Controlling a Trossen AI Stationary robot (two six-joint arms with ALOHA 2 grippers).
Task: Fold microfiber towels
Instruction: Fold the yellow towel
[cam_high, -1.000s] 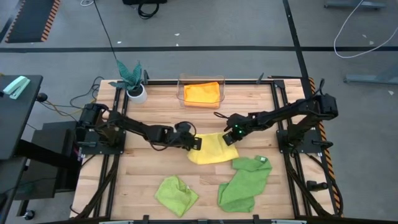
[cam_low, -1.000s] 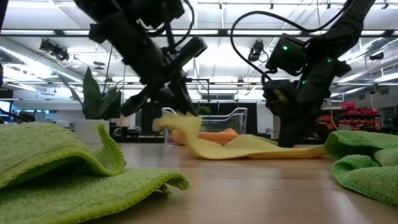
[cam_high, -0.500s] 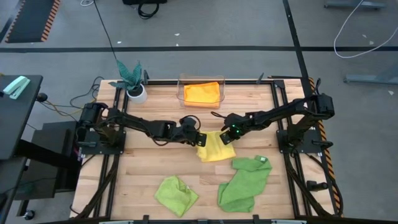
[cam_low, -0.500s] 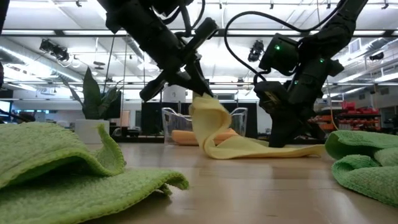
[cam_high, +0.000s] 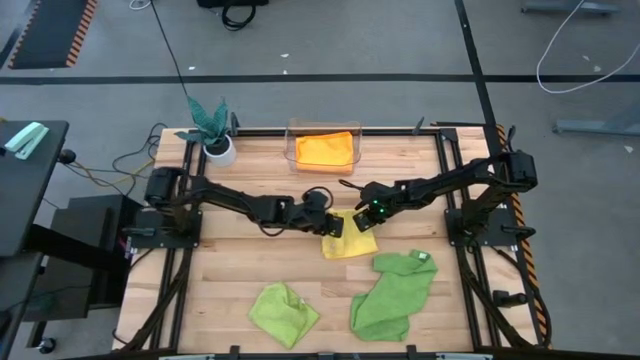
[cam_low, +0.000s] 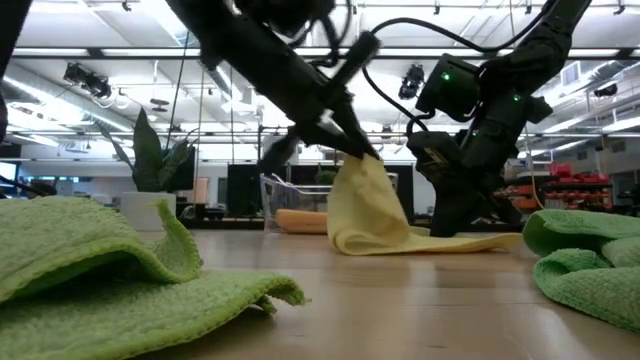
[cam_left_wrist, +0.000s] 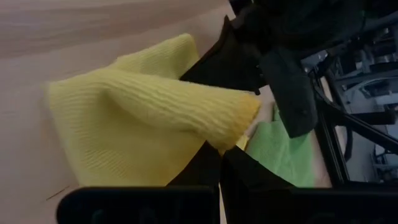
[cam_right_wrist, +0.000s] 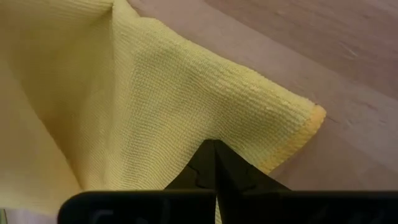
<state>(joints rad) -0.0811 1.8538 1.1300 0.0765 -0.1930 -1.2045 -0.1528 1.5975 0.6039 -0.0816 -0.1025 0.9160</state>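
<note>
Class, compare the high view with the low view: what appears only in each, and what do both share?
Only the high view shows the mid-green towel's white tag and the orange towel lying fully inside the clear bin. Only the low view shows the yellow towel lifted off the table in a standing fold. Both show the left gripper and right gripper shut on that towel, and the plant.

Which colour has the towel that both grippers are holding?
Yellow. The towel shows best in the right wrist view.
</note>
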